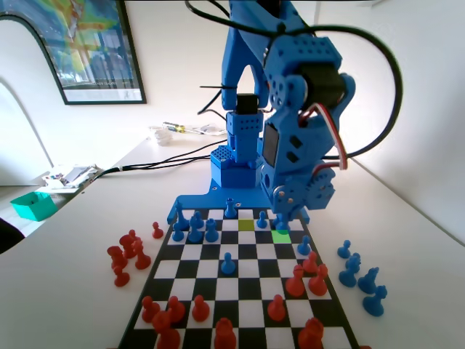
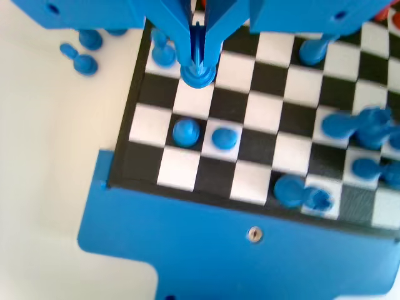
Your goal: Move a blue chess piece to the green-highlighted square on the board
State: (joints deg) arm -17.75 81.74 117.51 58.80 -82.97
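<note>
Hand [image 2: 197, 62] clamped on the blue chess piece [image 2: 197, 70], low over the green-highlighted square [image 1: 281, 235]. Looks nearly placed; release and retreat remain.

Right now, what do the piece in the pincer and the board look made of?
The blue piece looks like moulded plastic: one even colour, slight sheen. The board looks like a flat matt printed sheet, possibly card or plastic; I can't tell which.

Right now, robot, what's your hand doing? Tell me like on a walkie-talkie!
Hand shut on the blue chess piece. Piece low over the green-highlighted square, contact with the board not confirmed. Blue pawns nearby, none on the green square.
</note>
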